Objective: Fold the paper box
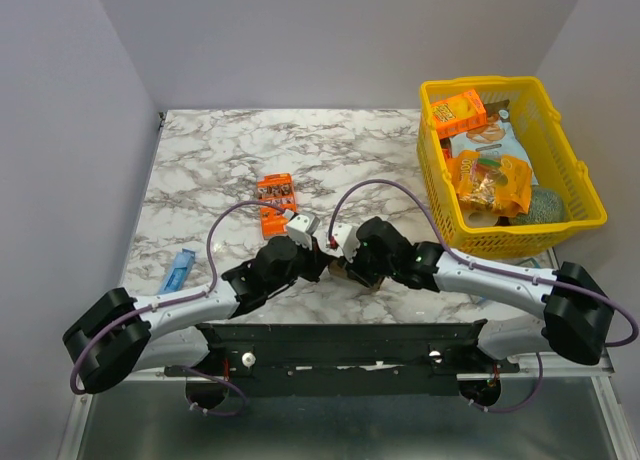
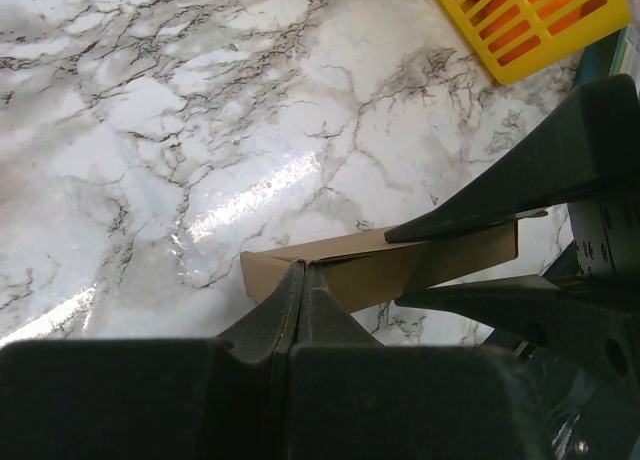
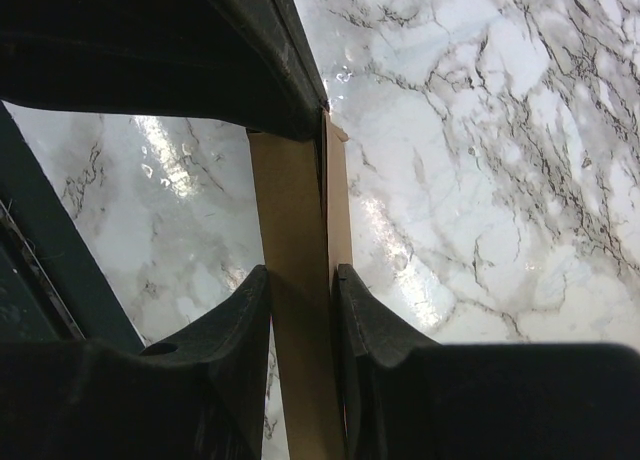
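Observation:
The paper box (image 1: 354,276) is a small, slim brown cardboard box, held just above the marble near the table's front, between the two arms. My right gripper (image 3: 300,272) is shut on the paper box (image 3: 293,210), one finger on each broad face. In the left wrist view its dark fingers (image 2: 470,215) clamp the right end of the paper box (image 2: 360,265). My left gripper (image 2: 303,268) is shut, and its joined tips touch the box's top edge at a seam. Whether a thin flap sits between them does not show. From above, the left gripper (image 1: 322,264) meets the right one (image 1: 345,268).
A yellow basket (image 1: 583,198) full of snacks stands at the right; its corner (image 2: 520,65) shows in the left wrist view. An orange printed snack box (image 1: 275,202) lies mid-table behind the grippers. A blue packet (image 1: 176,271) lies at the left edge.

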`<state>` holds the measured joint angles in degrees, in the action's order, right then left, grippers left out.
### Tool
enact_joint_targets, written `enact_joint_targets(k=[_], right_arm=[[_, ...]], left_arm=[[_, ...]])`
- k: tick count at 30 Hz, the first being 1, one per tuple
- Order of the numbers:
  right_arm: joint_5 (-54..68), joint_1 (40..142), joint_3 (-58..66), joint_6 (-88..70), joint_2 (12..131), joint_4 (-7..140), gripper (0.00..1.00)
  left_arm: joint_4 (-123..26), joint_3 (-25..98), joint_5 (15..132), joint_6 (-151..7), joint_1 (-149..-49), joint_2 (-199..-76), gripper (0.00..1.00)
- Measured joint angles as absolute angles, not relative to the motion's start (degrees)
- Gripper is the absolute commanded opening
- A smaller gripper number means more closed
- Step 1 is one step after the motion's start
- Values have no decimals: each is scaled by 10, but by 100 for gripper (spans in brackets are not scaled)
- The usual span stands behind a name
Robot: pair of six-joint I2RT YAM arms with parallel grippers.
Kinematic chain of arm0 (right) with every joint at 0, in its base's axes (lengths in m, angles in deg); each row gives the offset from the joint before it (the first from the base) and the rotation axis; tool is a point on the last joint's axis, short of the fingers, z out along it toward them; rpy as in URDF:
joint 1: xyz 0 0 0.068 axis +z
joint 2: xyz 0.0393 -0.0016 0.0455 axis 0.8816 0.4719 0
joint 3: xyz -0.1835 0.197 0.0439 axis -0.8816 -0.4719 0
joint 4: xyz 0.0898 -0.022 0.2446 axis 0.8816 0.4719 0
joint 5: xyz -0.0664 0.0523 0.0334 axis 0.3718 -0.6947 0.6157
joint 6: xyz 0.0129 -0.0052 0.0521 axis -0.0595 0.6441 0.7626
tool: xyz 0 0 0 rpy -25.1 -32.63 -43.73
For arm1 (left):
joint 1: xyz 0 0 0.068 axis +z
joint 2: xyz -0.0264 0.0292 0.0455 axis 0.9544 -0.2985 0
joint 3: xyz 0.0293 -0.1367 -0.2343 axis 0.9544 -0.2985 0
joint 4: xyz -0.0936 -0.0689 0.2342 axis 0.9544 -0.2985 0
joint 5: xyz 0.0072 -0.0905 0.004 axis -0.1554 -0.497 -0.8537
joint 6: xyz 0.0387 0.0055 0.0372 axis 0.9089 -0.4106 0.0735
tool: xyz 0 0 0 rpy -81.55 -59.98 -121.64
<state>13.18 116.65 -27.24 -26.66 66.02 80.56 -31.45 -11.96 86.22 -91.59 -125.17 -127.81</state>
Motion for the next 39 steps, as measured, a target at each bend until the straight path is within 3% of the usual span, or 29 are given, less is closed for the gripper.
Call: enact_joint_targets(k=[16, 19, 23, 30, 34, 39], right_arm=[[123, 1155, -266, -262, 666, 806, 32], [121, 1151, -264, -260, 667, 808, 40], [126, 1142, -255, -247, 669, 824, 58], [139, 1126, -236, -209, 646, 856, 74], [154, 1123, -218, -172, 619, 875, 73], [156, 1080, -211, -117, 572, 912, 64]], left_arm=[[-306, -115, 893, -907, -1261, -1290, 0], [-306, -109, 897, -907, -1261, -1298, 0], [-323, -97, 907, -908, -1266, -1303, 0], [-360, -70, 938, -911, -1277, -1314, 0], [-376, -49, 949, -910, -1281, -1328, 0], [-396, -24, 961, -907, -1283, -1349, 0]])
